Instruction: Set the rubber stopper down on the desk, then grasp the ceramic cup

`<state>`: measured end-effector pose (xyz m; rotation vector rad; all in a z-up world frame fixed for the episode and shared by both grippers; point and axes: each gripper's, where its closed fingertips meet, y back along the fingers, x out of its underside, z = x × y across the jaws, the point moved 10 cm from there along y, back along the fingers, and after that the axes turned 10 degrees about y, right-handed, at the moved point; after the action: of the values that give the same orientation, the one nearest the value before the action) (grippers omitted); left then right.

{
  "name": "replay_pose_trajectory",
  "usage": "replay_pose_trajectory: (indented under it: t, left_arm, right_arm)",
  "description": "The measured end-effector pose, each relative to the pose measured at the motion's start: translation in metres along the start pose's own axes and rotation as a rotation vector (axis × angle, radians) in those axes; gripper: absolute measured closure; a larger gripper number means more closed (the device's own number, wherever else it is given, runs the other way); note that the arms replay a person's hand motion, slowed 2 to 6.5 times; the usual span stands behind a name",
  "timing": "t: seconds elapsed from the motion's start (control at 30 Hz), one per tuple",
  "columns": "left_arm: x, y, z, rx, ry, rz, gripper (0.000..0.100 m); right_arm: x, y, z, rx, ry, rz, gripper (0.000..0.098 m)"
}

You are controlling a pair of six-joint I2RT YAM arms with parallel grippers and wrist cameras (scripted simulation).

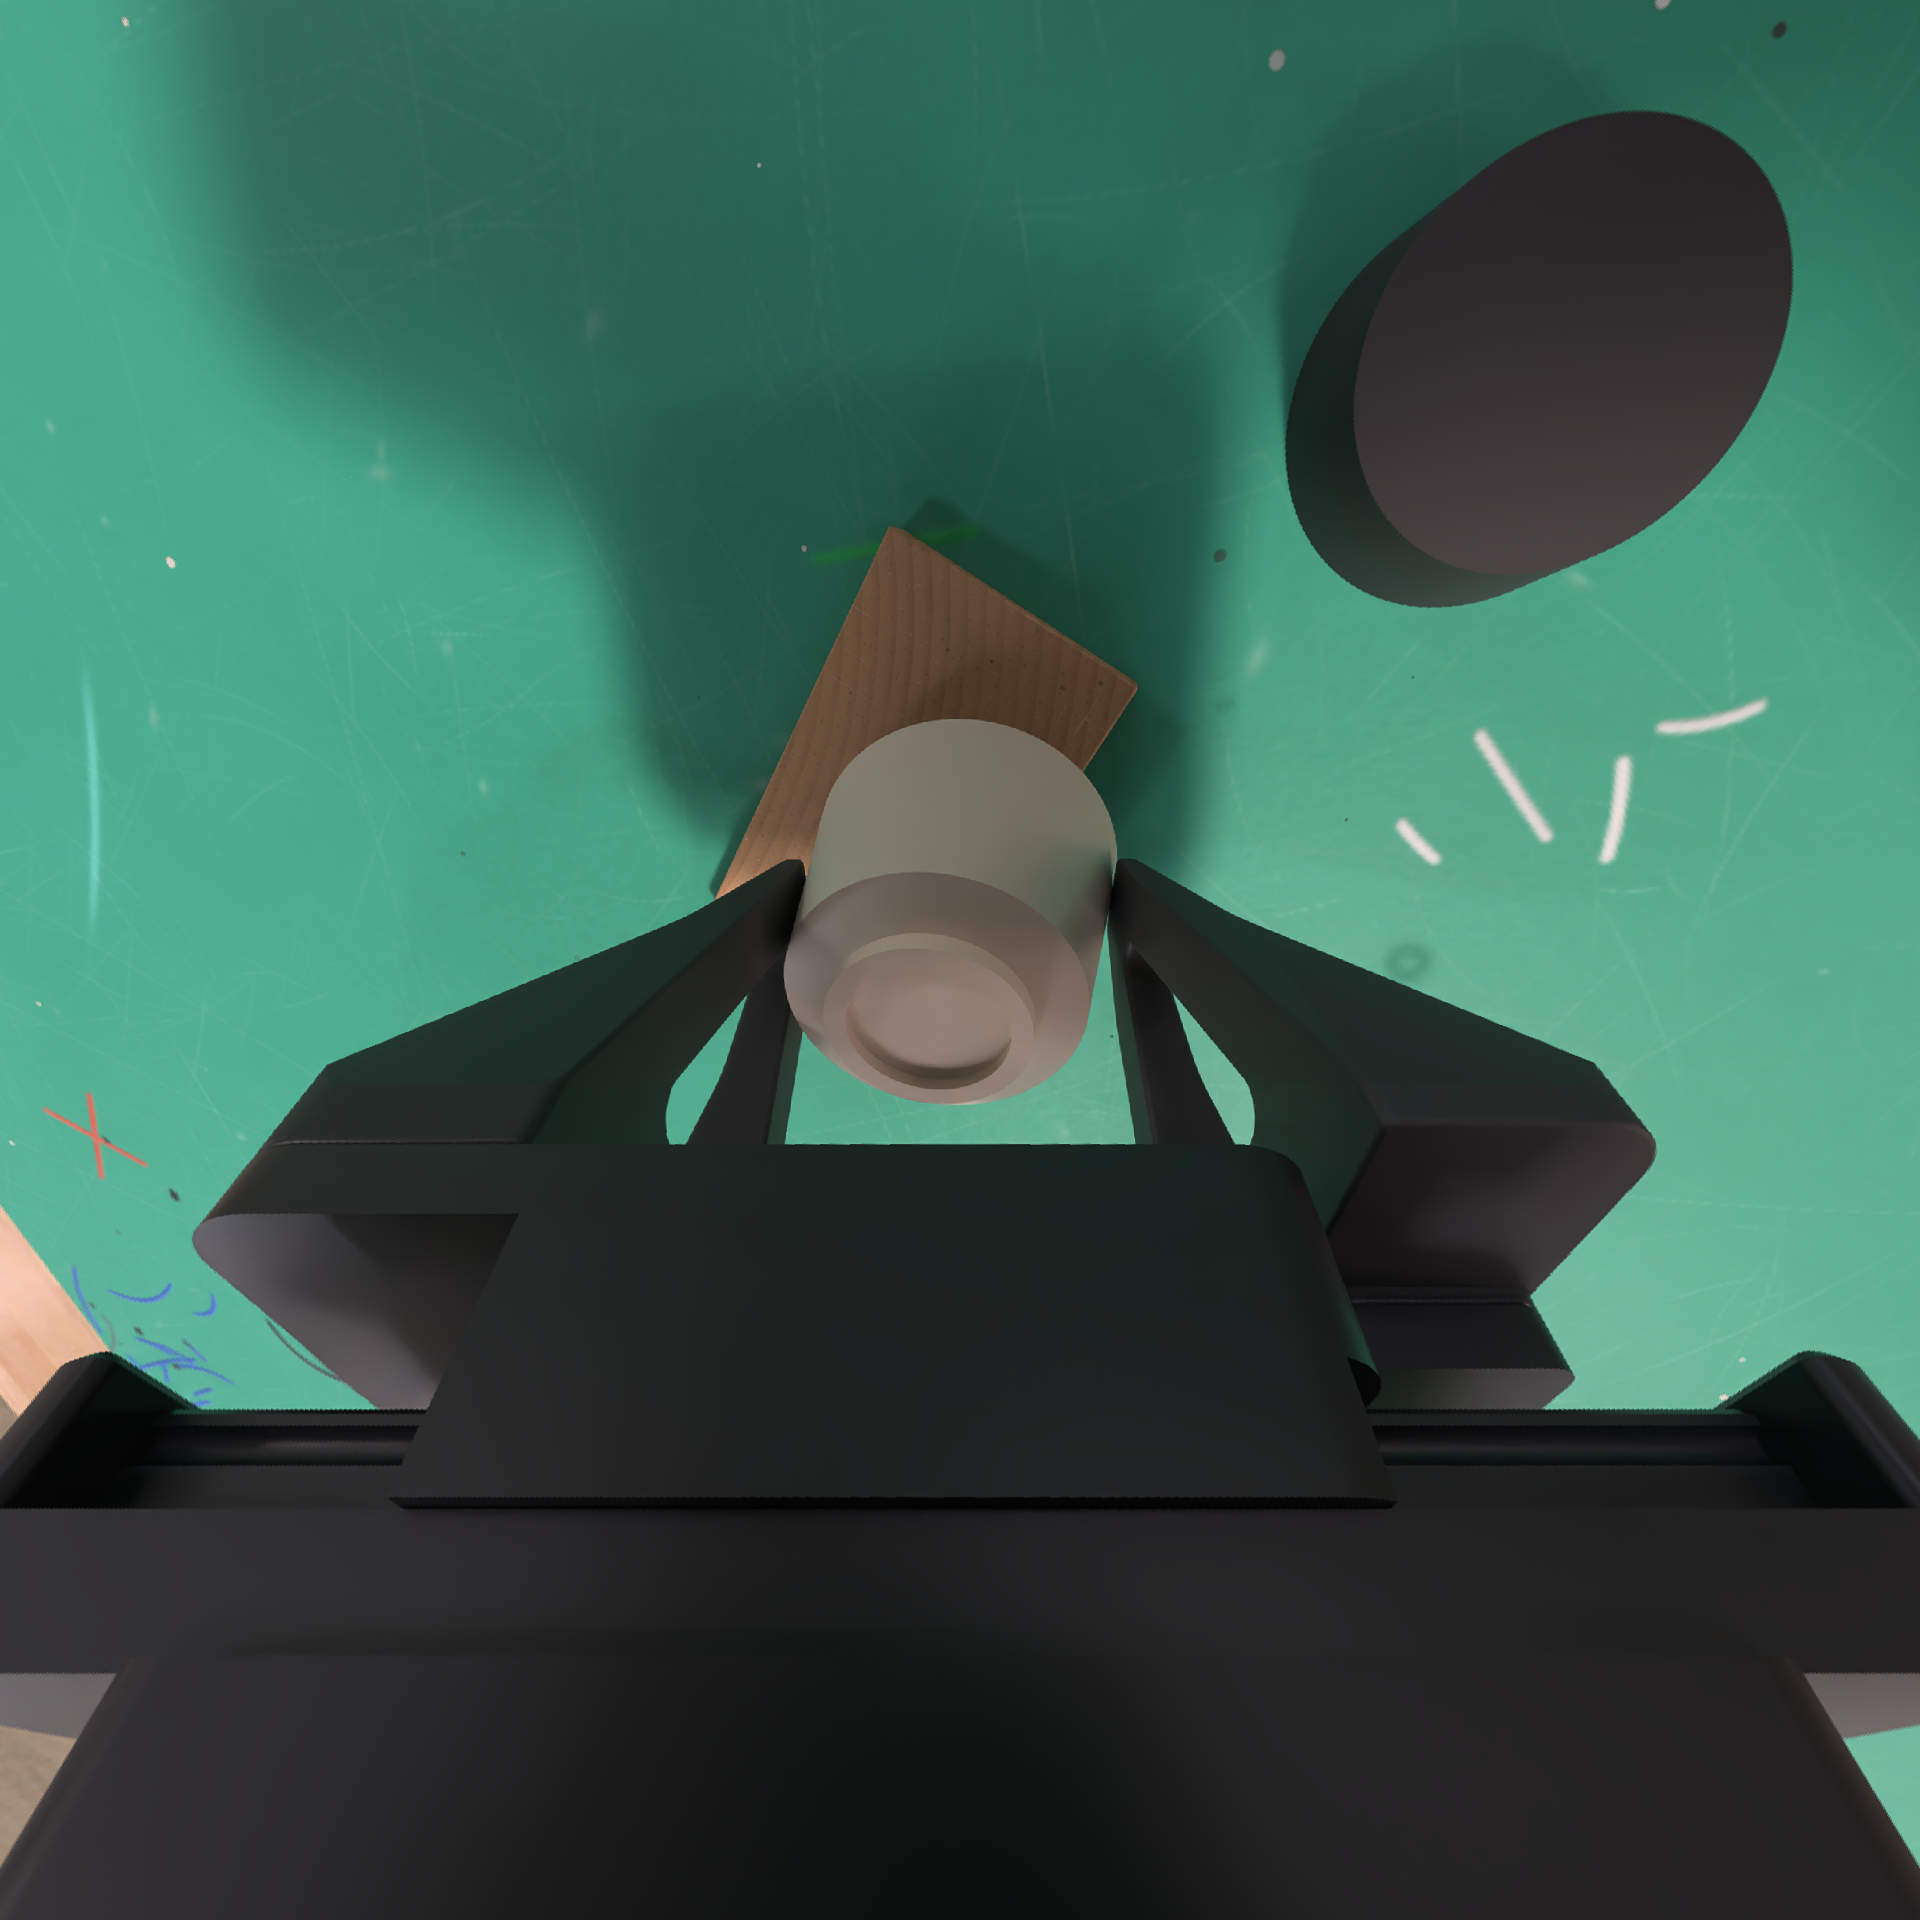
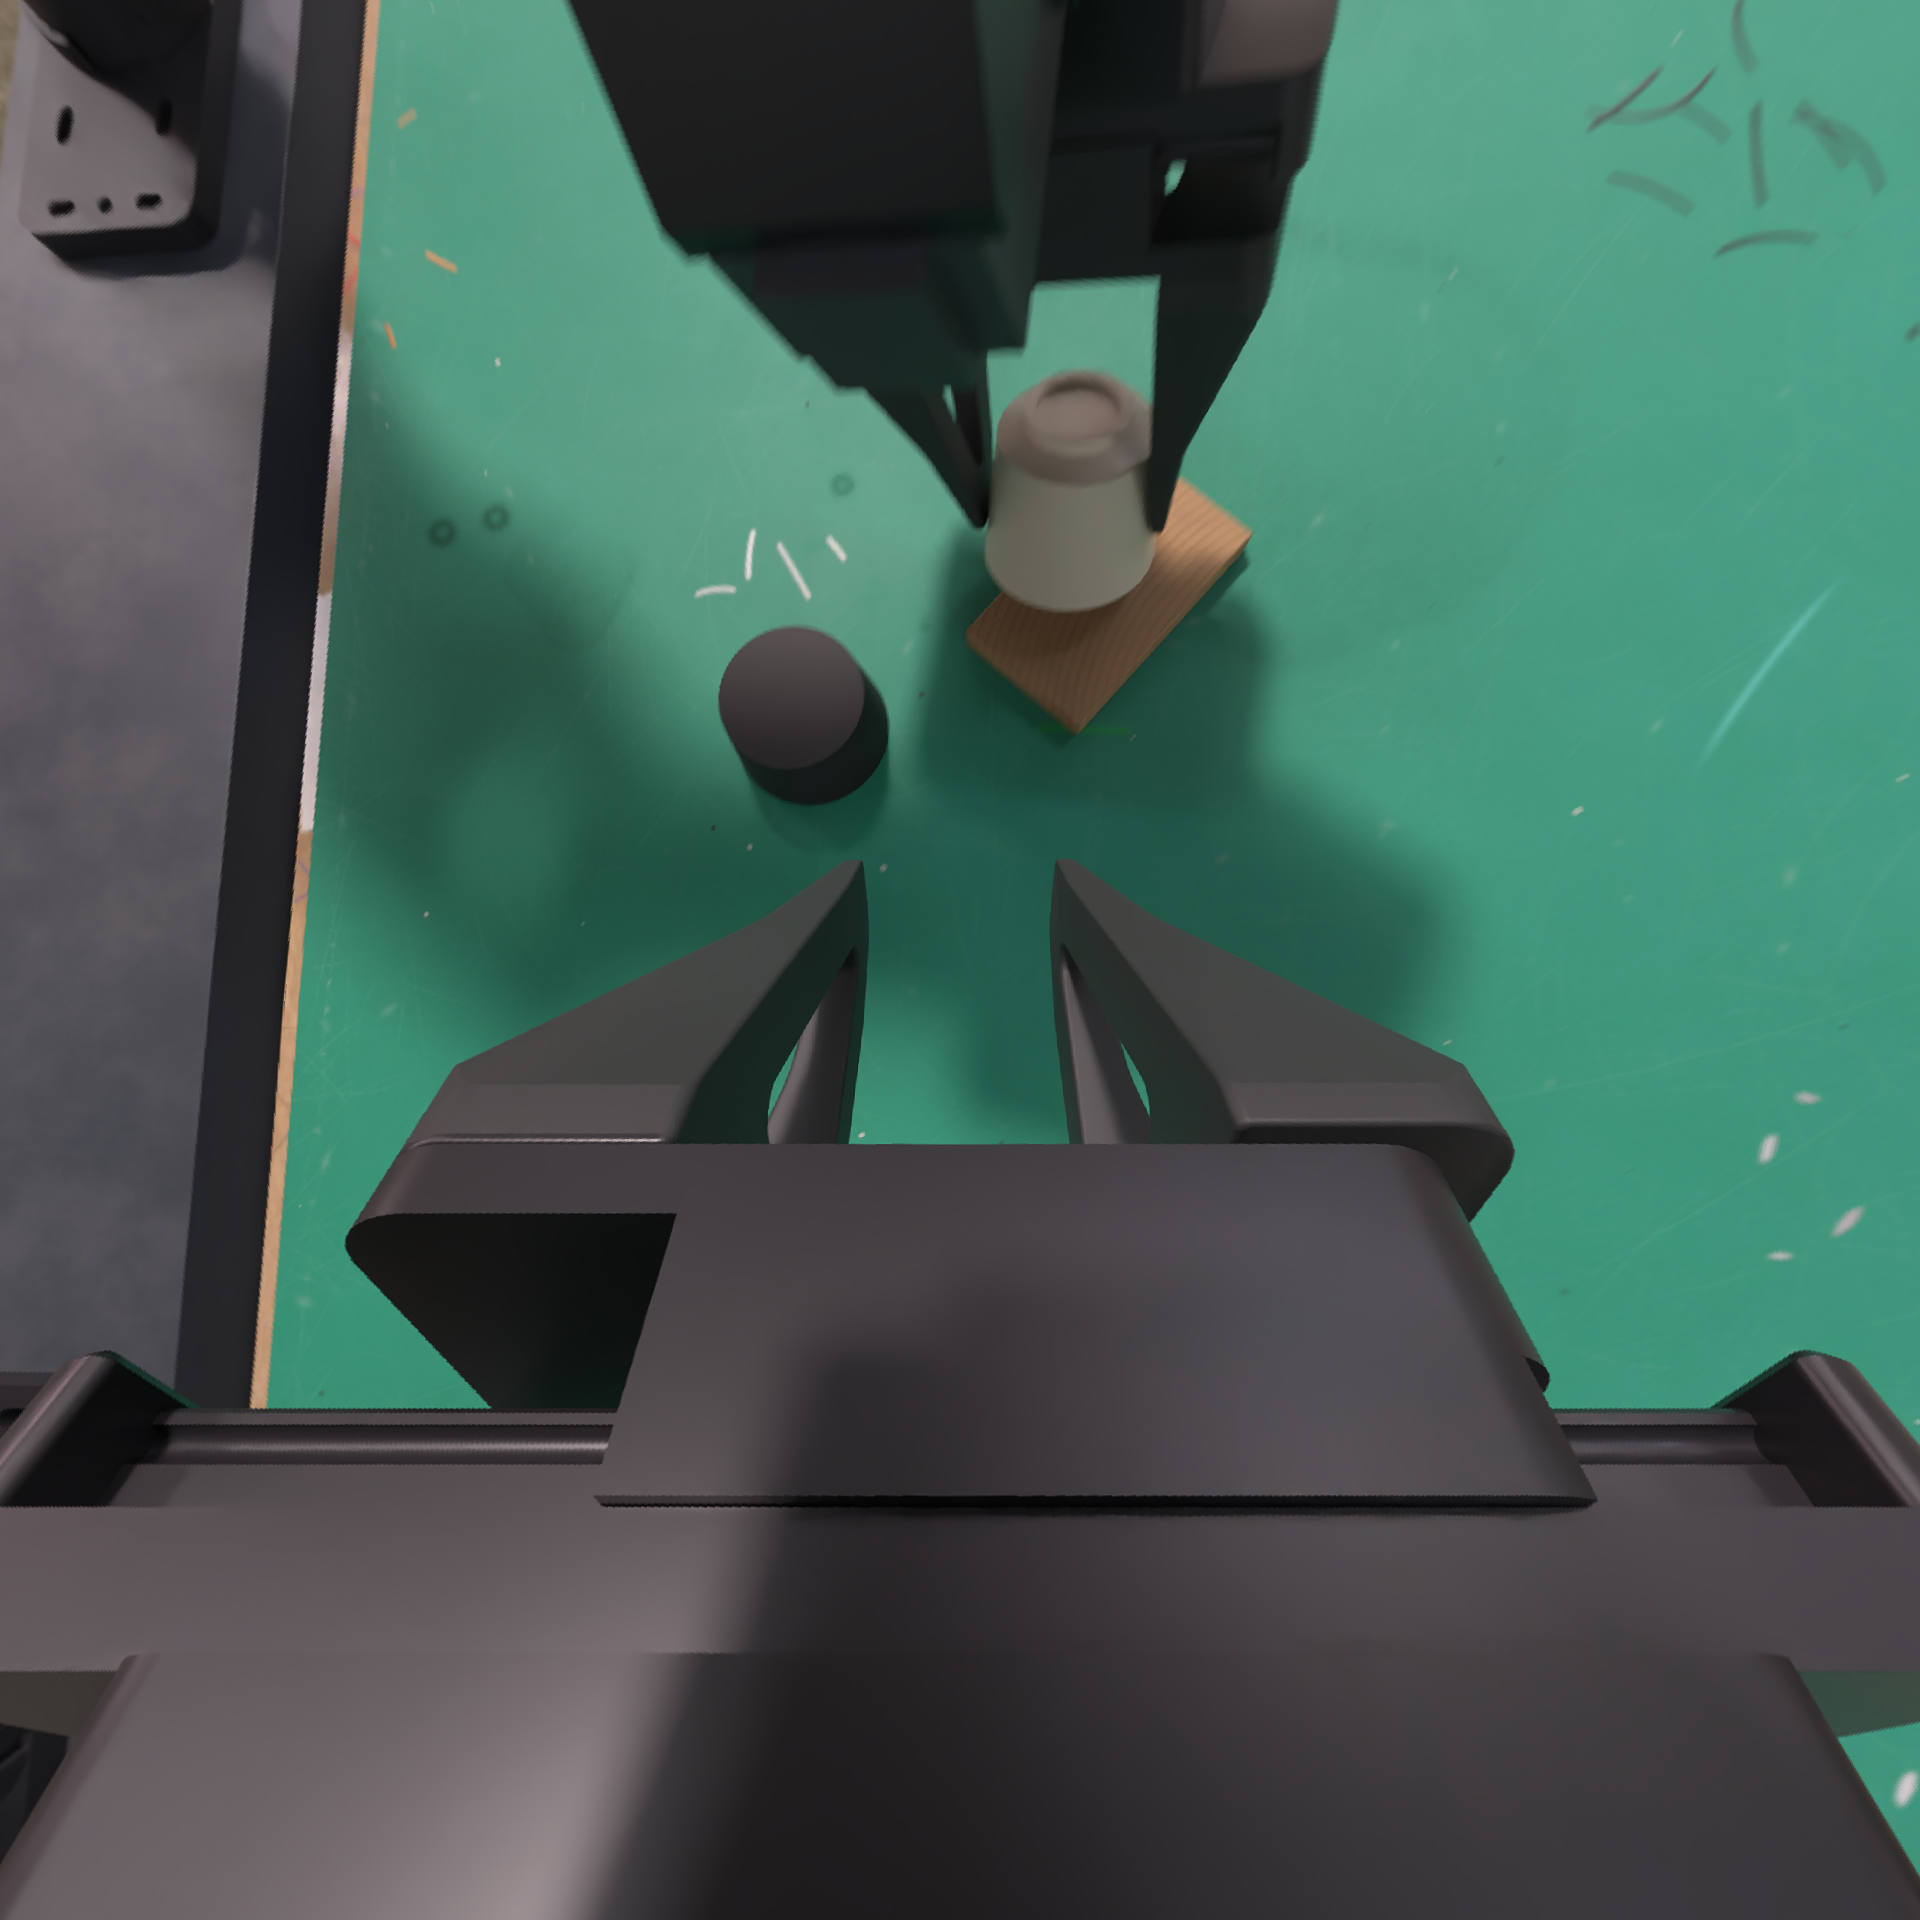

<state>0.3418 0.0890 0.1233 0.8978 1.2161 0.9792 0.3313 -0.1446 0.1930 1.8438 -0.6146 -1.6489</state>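
A beige ceramic cup (image 1: 951,904) is held upside down above a small wooden block (image 1: 956,665). My left gripper (image 1: 956,873) is shut on the cup, one finger on each side of its wall. The cup (image 2: 1070,499) and block (image 2: 1112,644) also show in the right wrist view, with the left arm above them. The black rubber stopper (image 1: 1548,364) stands free on the green desk mat to the right of the cup; it also shows in the right wrist view (image 2: 800,712). My right gripper (image 2: 958,868) is open and empty, above the mat just short of the stopper.
The green mat (image 1: 416,623) bears white chalk marks (image 1: 1517,790) near the stopper. In the right wrist view the mat's left edge (image 2: 312,831) meets a dark frame with a grey mounting bracket (image 2: 104,135).
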Motion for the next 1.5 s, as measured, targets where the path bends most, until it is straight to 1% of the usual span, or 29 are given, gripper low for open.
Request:
replay_pose_trajectory:
  t: [0.1,0.2,0.47,0.6,0.77,0.97,1.1,1.5]
  left_arm:
    - [0.001,0.000,0.000,-0.004,0.012,-0.008,0.051]
    - [0.001,0.000,-0.001,-0.009,0.020,-0.013,0.051]
    - [0.003,0.001,-0.003,-0.021,0.038,-0.026,0.051]
    - [0.003,0.001,-0.004,-0.024,0.051,-0.032,0.051]
    - [0.004,0.001,-0.006,-0.026,0.059,-0.037,0.051]
    - [0.005,0.001,-0.007,-0.028,0.069,-0.045,0.051]
    - [0.006,0.001,-0.008,-0.029,0.071,-0.046,0.051]
    - [0.006,0.001,-0.008,-0.029,0.072,-0.046,0.051]
  right_arm:
    - [0.009,-0.008,0.012,0.001,-0.024,0.040,0.0666]
    - [0.017,-0.015,0.023,0.019,-0.044,0.060,0.0661]
    - [0.032,-0.034,0.042,0.090,-0.081,0.031,0.0644]
    - [0.034,-0.043,0.047,0.115,-0.086,0.036,0.0635]
    - [0.036,-0.054,0.051,0.164,-0.062,0.064,0.0616]
    - [0.036,-0.059,0.047,0.212,-0.069,0.072,0.0567]
    - [0.037,-0.063,0.045,0.215,-0.074,0.071,0.0550]
    - [0.045,-0.079,0.046,0.188,-0.083,0.104,0.0542]
